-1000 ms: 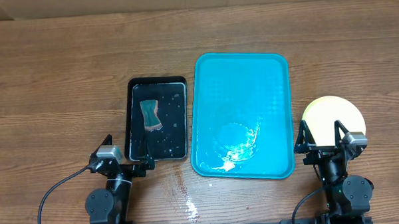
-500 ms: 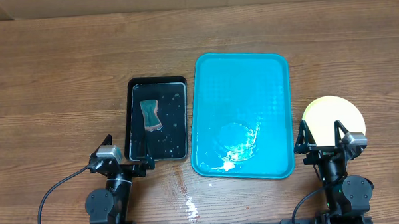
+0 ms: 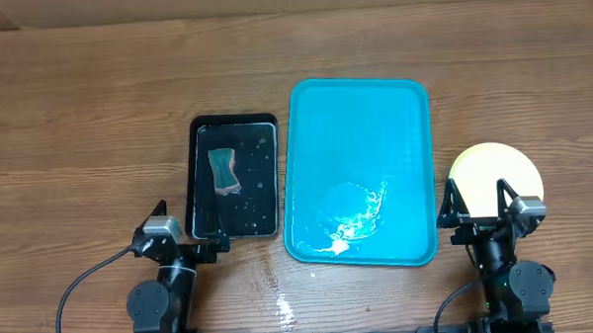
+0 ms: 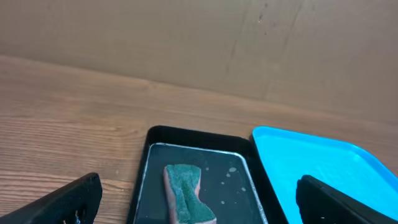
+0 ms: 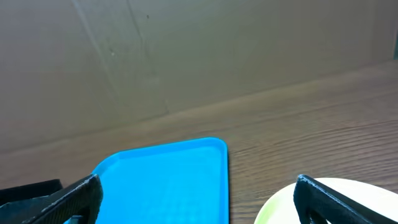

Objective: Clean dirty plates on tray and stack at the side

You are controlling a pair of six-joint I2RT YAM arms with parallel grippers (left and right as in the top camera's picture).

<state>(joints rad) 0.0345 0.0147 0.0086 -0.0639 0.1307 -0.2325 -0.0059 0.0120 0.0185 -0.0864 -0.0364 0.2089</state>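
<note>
The turquoise tray (image 3: 360, 135) lies in the middle of the table, wet near its front, with no plates on it. It also shows in the left wrist view (image 4: 323, 168) and the right wrist view (image 5: 168, 180). The plates (image 3: 494, 169), whitish with a yellow-green rim, sit as one round stack on the table right of the tray; their edge shows in the right wrist view (image 5: 280, 208). My left gripper (image 3: 185, 230) is open and empty at the front of the black tray. My right gripper (image 3: 476, 215) is open and empty over the near edge of the plates.
A smaller black tray (image 3: 265, 123) left of the turquoise tray holds a green sponge (image 3: 223, 171), also in the left wrist view (image 4: 186, 199). Water drops lie on the table (image 3: 282, 305) in front of the trays. A cardboard wall (image 4: 199, 37) stands behind the table.
</note>
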